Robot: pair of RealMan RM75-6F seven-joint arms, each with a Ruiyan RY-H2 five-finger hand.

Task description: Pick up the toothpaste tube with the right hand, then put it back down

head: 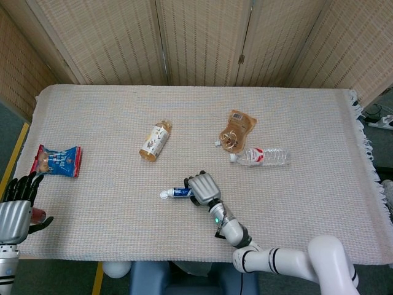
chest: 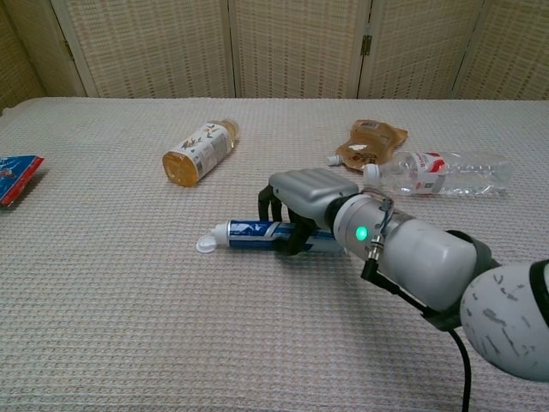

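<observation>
Right hand (chest: pixel 302 196) curled around toothpaste tube (chest: pixel 249 232) at the table's (head: pixel 307 117) near middle, cap pointing left, left hand (head: pixel 17 195) spread and holding nothing, seen only in head view

Table (head: pixel 307 203) under a pale woven cloth, fringed at one end. On it:
- amber drink bottle (head: pixel 155 140), lying on its side
- brown spouted pouch (head: pixel 236 129), lying flat
- clear water bottle (head: pixel 261 156), on its side just beside the pouch
- red and blue snack packet (head: pixel 57 160), near the cloth's edge
Behind: woven folding screen (head: pixel 202 40).
</observation>
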